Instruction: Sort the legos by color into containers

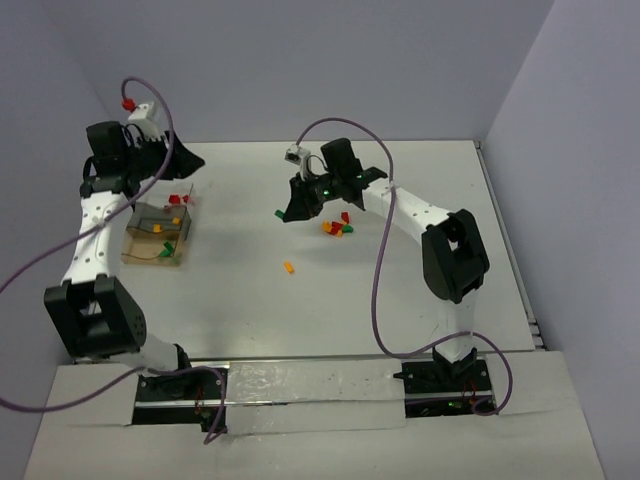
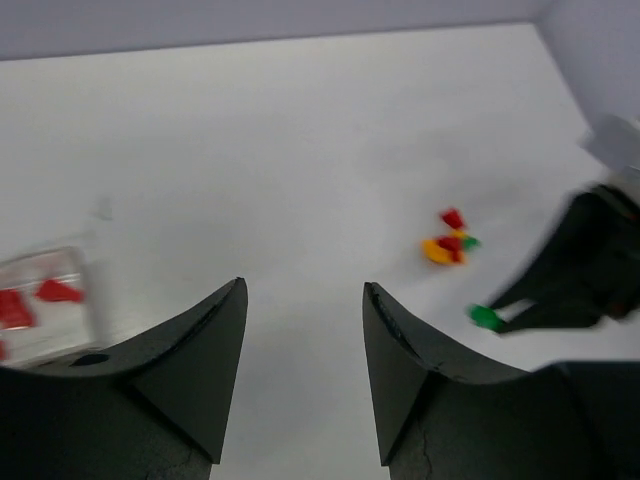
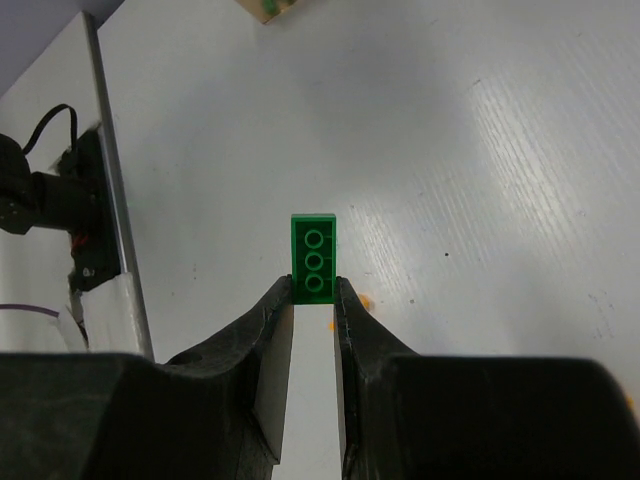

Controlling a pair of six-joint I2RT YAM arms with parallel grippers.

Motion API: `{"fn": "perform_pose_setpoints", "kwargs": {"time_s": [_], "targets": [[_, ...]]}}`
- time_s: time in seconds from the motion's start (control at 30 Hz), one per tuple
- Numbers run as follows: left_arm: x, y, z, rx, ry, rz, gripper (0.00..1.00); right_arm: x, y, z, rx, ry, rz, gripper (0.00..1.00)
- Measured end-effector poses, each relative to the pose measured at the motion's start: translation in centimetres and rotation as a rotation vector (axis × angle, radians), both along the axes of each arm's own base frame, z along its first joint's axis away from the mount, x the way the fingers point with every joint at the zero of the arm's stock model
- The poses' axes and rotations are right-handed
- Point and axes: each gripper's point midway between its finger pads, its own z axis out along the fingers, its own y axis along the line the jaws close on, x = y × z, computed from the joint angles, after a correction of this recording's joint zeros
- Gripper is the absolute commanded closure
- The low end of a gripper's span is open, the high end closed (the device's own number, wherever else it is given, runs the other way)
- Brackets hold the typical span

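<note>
My right gripper (image 3: 313, 285) is shut on a green lego (image 3: 314, 258), which sticks out past the fingertips above the table. In the top view this gripper (image 1: 287, 212) hangs left of a small pile of red, green and orange-yellow legos (image 1: 338, 227). A lone orange lego (image 1: 288, 267) lies nearer the arms. The containers (image 1: 155, 232) sit at the left with red, green and yellow legos inside. My left gripper (image 2: 303, 285) is open and empty, raised by the far end of the containers (image 2: 60, 325). The left wrist view also shows the pile (image 2: 450, 243) and the held green lego (image 2: 485, 318).
White table with grey walls at the back and sides. A purple cable (image 1: 380, 270) hangs from each arm. The metal strip with the arm bases (image 1: 300, 385) runs along the near edge. A corner of the containers (image 3: 270, 8) shows at the top of the right wrist view.
</note>
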Motion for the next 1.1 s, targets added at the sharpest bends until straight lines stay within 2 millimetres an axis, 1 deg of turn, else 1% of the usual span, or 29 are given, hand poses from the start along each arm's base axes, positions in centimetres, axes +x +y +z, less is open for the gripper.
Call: {"fn": "perform_pose_setpoints", "kwargs": {"time_s": [0.07, 0.13, 0.17, 0.2, 0.23, 0.3, 0.37, 0.43, 0.5, 0.57, 0.7, 0.9, 1.1], "targets": [[-2.8, -3.6, 0.6, -0.041, -0.001, -0.1, 0.42, -0.5, 0.8, 0.2, -0.02, -0.028, 0.01, 1.0], [-5.4, -7.2, 0.2, -0.089, 0.03, -0.208, 0.42, -1.3, 1.8, 0.6, -0.033, -0.062, 0.026, 1.0], [-6.6, -8.6, -0.4, -0.118, 0.062, -0.255, 0.42, -1.7, 2.2, 0.8, -0.038, -0.078, 0.033, 1.0], [-7.6, -9.5, -1.3, -0.149, 0.102, -0.287, 0.41, -2.2, 2.6, 1.1, -0.044, -0.094, 0.037, 1.0], [-8.3, -9.9, -2.2, -0.177, 0.145, -0.303, 0.41, -2.6, 2.9, 1.6, -0.046, -0.114, 0.041, 1.0], [-9.2, -10.2, -4.0, -0.226, 0.228, -0.311, 0.41, -3.3, 3.5, 2.8, -0.045, -0.163, 0.048, 1.0], [-10.0, -10.4, -5.2, -0.27, 0.294, -0.316, 0.41, -3.7, 3.7, 4.3, -0.041, -0.219, 0.042, 1.0], [-10.7, -10.7, -5.6, -0.304, 0.332, -0.329, 0.41, -4.0, 3.6, 5.8, -0.032, -0.277, 0.032, 1.0], [-11.2, -11.3, -5.4, -0.328, 0.35, -0.357, 0.41, -4.1, 3.5, 7.1, -0.025, -0.32, 0.023, 1.0], [-11.8, -12.0, -5.1, -0.344, 0.361, -0.389, 0.41, -4.1, 3.6, 7.8, -0.021, -0.356, 0.017, 1.0], [-12.7, -12.8, -4.7, -0.382, 0.378, -0.443, 0.4, -3.9, 3.6, 7.7, -0.045, -0.389, 0.006, 1.0], [-14.0, -13.3, -5.3, -0.445, 0.424, -0.477, 0.35, -3.7, 3.5, 7.2, -0.075, -0.414, -0.003, 1.0], [-14.3, -13.5, -4.6, -0.47, 0.416, -0.493, 0.36, -3.9, 3.4, 6.6, -0.089, -0.417, 0.005, 1.0]]}}
